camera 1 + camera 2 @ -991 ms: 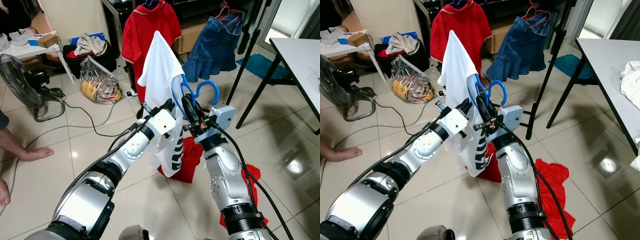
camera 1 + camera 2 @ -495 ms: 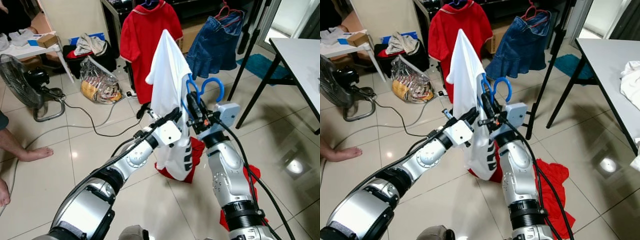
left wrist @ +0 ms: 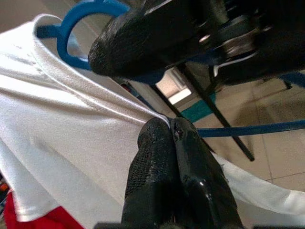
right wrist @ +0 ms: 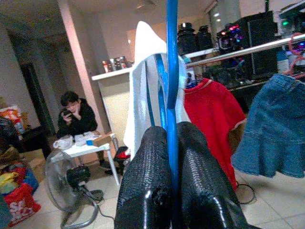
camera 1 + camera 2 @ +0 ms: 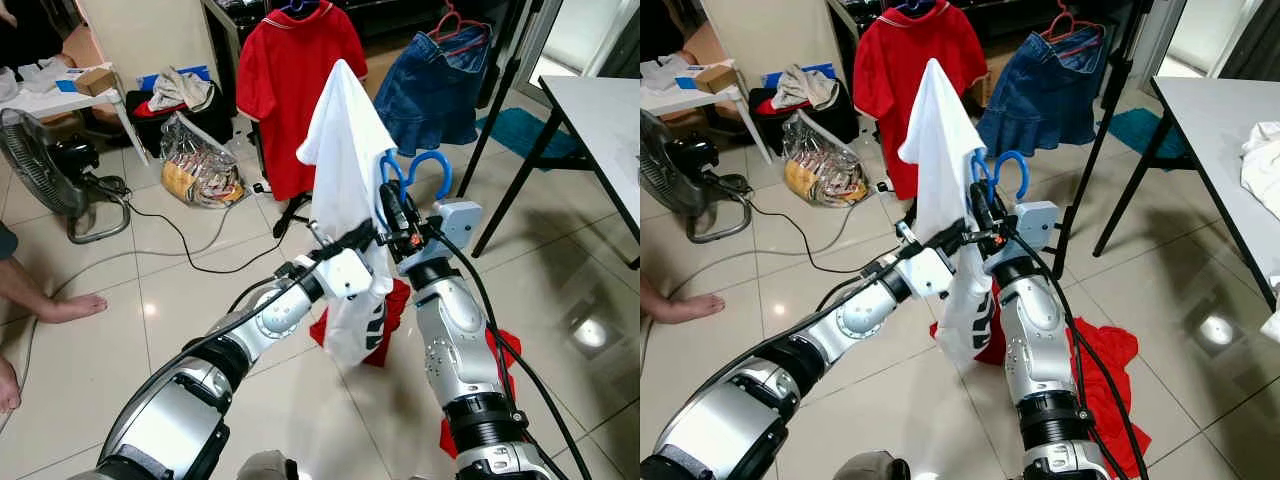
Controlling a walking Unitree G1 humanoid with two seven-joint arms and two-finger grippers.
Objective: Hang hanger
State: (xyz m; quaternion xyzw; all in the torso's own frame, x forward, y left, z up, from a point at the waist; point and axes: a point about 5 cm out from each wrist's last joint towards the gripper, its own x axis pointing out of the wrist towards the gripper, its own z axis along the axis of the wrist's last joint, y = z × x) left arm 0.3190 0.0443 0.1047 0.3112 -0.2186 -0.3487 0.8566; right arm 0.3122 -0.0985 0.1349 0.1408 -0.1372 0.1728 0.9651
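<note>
Right gripper [image 4: 172, 143] clamped on the stem of the blue hanger [image 5: 412, 178], holding it upright, hook topmost and curling to the right. White shirt [image 5: 345, 150] draped over the hanger's left half, peak well above both wrists, tail hanging past the forearms toward the red cloth [image 5: 385, 318] on the floor. Left gripper [image 3: 170, 128] pinched shut on a fold of that shirt, just beside the hanger's lower bar.

Rail [image 4: 238, 50] ahead and higher than the hook, already carrying a red shirt [image 5: 292, 70] and a denim skirt [image 5: 435, 85]; free stretch between those two probably the target, though hard to judge from here. Hanger's long axis near vertical, so hook must travel forward and up. Right arm carrying the load; left merely steadying cloth.
</note>
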